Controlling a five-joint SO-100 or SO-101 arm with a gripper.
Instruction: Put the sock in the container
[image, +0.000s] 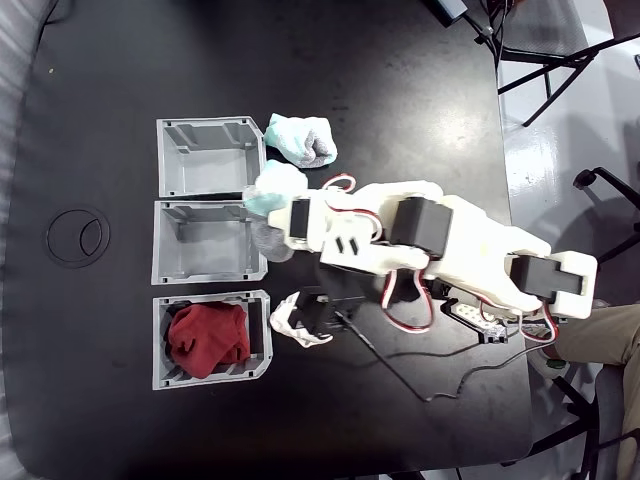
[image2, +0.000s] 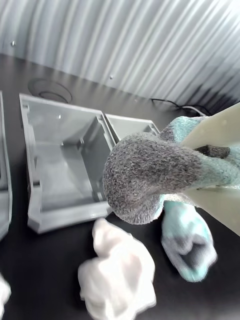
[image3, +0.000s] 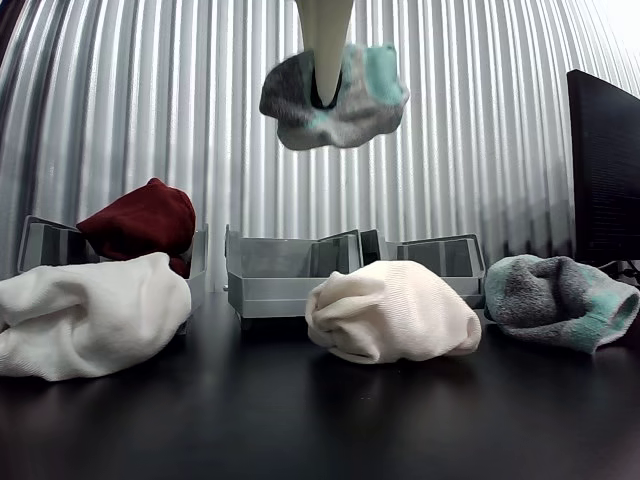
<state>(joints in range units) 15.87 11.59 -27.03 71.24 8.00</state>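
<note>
The sock (image2: 150, 175), a balled bundle of pale mint with a big speckled grey end, was off the table and clamped in the gripper (image2: 212, 167), whose pale fingers (image2: 220, 130) pressed into it from both sides, closed as far as the fabric allowed. In the other view it hung high in the air (image3: 335, 100), well above everything on the dark table (image: 100, 100). From the fixed view it sat at the tip of the white arm (image: 440, 235), over the gap between the top and middle bins at their right-hand edges (image: 272, 195), so it was not yet squarely above either opening. The container (image: 205, 240), taken here to be the empty middle grey bin, lay just beside and below the sock; in the wrist view its bare floor and ribbed wall (image2: 65, 160) were open and unobstructed. So the pick-up looked done and the lift too; what remained, by my reading, was a short carry over the rim, then release. Around this, a second aqua sock (image: 300, 140) lay beside the top bin (image: 205, 155), a red cloth (image: 208, 338) filled the bottom bin (image: 262, 340), and a white cloth bundle (image: 295, 322) rested on the table just right of the bottom bin.
</note>
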